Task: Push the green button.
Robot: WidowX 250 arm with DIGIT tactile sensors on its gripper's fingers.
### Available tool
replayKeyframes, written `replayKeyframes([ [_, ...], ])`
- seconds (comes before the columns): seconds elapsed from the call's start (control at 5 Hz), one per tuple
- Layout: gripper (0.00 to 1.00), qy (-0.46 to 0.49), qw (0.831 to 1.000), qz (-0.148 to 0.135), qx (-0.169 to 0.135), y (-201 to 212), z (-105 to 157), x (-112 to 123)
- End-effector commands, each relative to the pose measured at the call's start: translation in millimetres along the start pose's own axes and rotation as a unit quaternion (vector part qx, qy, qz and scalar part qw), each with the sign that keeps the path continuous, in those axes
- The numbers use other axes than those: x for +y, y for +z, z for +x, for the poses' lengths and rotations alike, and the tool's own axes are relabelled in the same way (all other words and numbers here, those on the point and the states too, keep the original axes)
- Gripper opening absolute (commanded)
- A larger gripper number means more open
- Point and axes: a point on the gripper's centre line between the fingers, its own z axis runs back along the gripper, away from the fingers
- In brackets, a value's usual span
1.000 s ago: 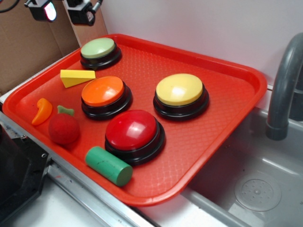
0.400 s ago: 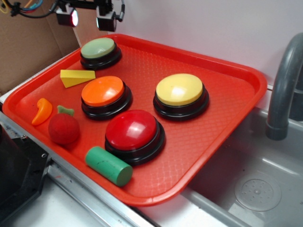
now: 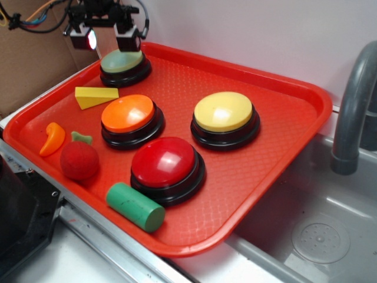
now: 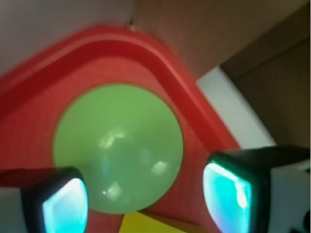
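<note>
Your gripper [image 3: 108, 36], jaws apart, hangs over the glossy domed green button [image 3: 122, 61] in the tray's [image 3: 283, 147] far-left corner.

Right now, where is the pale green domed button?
The pale green domed button sits in the red plastic tray's far left corner, under the claw, behind the yellow wedge.

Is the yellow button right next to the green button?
No, the yellow button sits toward the tray's right side, while the green button is in the far left corner beside the orange button.
</note>
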Motion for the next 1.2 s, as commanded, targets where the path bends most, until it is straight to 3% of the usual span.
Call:
replayKeyframes([
  [0.0,1.0,-0.005,1.0,-0.019,0.023,-7,15,-3],
  [0.4,1.0,-0.011,1.0,-0.017,0.008,5,11,1],
  [0.6,1.0,0.005,1.0,0.015,-0.011,35,-1,13],
  [1.0,1.0,0.009,1.0,0.004,-0.028,62,-13,19],
])
